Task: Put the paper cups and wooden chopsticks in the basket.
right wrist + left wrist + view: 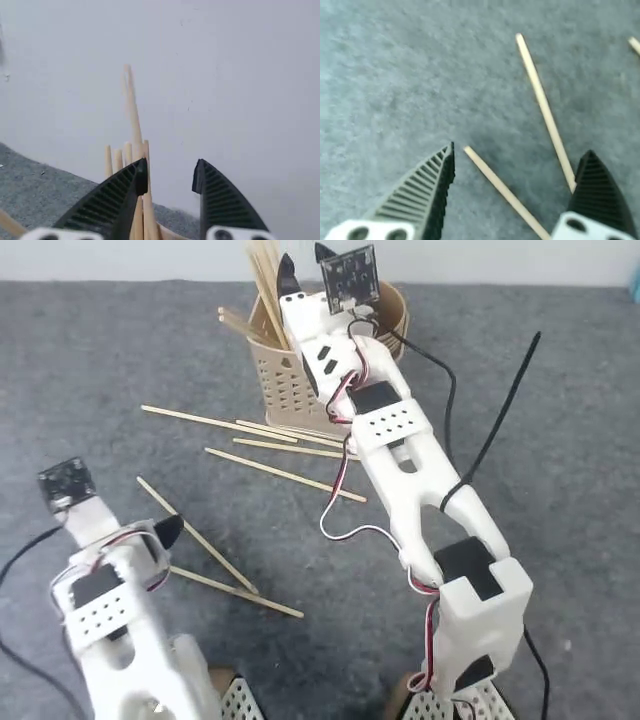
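Note:
A beige slotted basket [285, 380] stands at the far middle of the grey carpet, with several wooden chopsticks [265, 285] upright in it. A brown paper cup [393, 308] shows inside it at the right, mostly hidden by the right arm. My right gripper [305, 260] hangs open over the basket's top, with the upright chopsticks [131, 115] just past its fingertips and nothing held between them [171, 167]. Several loose chopsticks [285, 472] lie on the carpet. My left gripper [162, 533] is low at the near left, open [520, 149] over two chopsticks [545, 112], [502, 192].
More chopsticks [235, 590] lie in front of the basket [215, 422] and near the left arm. Black cables [500, 420] trail over the carpet at the right. A pale wall [225, 75] rises behind the basket.

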{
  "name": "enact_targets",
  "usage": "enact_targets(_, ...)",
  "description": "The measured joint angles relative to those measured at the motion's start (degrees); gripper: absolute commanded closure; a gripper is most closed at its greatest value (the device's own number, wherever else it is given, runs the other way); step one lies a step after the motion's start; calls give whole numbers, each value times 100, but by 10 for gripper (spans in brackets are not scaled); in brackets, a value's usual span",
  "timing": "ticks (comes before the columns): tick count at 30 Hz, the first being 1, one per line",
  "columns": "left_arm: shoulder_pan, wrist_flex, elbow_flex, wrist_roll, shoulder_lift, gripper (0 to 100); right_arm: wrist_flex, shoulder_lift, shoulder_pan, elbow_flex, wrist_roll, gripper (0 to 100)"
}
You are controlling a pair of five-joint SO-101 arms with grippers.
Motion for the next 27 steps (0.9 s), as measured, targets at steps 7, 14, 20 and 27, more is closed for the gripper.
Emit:
enact_targets(7,448,-105,62,527,-18,637,1002,-352,-9,-9,-281,836)
enact_targets(14,1081,-475,62,1064,53,637,2066,-1960,-9,923,-888,837)
enact_targets(20,1090,-545,-571,1424,1451,769,2163,-3824,-9,2699,-1011,837)
enact_targets(27,1116,-281,-1969,1600,3429,814,2180,-5934,-18,4782,-1029,837)
